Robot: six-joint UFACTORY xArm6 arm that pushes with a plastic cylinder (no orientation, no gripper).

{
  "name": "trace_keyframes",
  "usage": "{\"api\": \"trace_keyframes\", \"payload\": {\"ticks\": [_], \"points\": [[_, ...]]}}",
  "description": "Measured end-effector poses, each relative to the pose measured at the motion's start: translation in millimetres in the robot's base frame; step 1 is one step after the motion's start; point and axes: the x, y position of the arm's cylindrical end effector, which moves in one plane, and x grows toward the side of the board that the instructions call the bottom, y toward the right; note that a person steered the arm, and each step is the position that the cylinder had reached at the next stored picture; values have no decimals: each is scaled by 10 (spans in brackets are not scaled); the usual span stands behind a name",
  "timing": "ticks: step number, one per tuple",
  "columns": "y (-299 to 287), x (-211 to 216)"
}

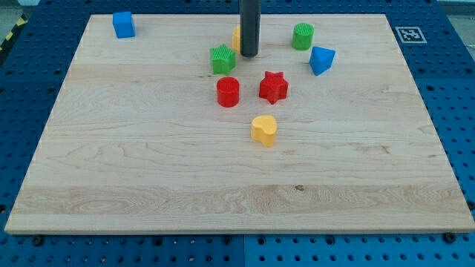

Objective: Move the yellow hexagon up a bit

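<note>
The yellow hexagon sits near the view's top centre, mostly hidden behind my rod; only its left edge shows. My tip rests on the board right in front of the hexagon, at its lower right side, touching or nearly touching it. A green star lies just to the lower left of my tip.
A red cylinder and a red star lie below my tip. A yellow heart is at the centre. A green cylinder and a blue triangle-like block are to the right. A blue cube is at top left.
</note>
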Motion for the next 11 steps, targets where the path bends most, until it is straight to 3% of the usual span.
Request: {"api": "trace_keyframes", "payload": {"ticks": [3,11], "points": [[-380,-272],[-151,-425]]}}
